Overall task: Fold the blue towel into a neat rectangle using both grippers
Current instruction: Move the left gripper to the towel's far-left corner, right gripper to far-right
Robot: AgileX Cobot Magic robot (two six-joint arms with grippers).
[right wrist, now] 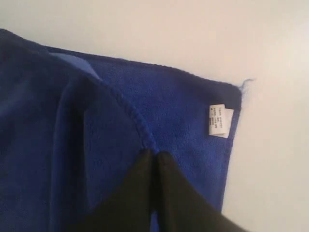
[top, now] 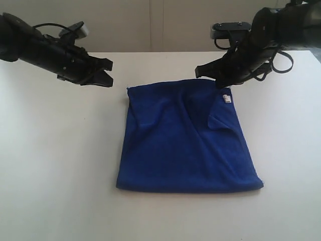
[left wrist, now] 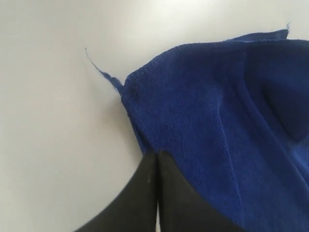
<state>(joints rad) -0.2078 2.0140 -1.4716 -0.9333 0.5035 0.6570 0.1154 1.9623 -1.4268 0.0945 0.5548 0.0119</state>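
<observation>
Blue towel (top: 188, 140) lies flat on the white table (top: 50, 175), roughly squarish, and looks doubled over, since layered edges show along its far side. So I judge at least one fold is done.

Left gripper (top: 106, 74) hangs off the towel's far left corner, apart from the cloth. The wrist view shows its fingers pressed together with nothing between them (left wrist: 157, 154), and the towel (left wrist: 217, 121) corner with a loose thread (left wrist: 96, 65) lies just beyond the tips.

Right gripper (top: 199, 71) hangs over the towel's far right corner, pinched closed on the hem of the top layer. Its tips are on a curled seam of the towel (right wrist: 145, 96), near the white tag (right wrist: 219, 121).

Not neat yet: a flap of the top layer is turned over beside the tag (top: 226, 98), and creases run down from the far edge. Probably left to do: flatten that flap, square the edges, perhaps one more fold. Only the right gripper holds cloth now.
</observation>
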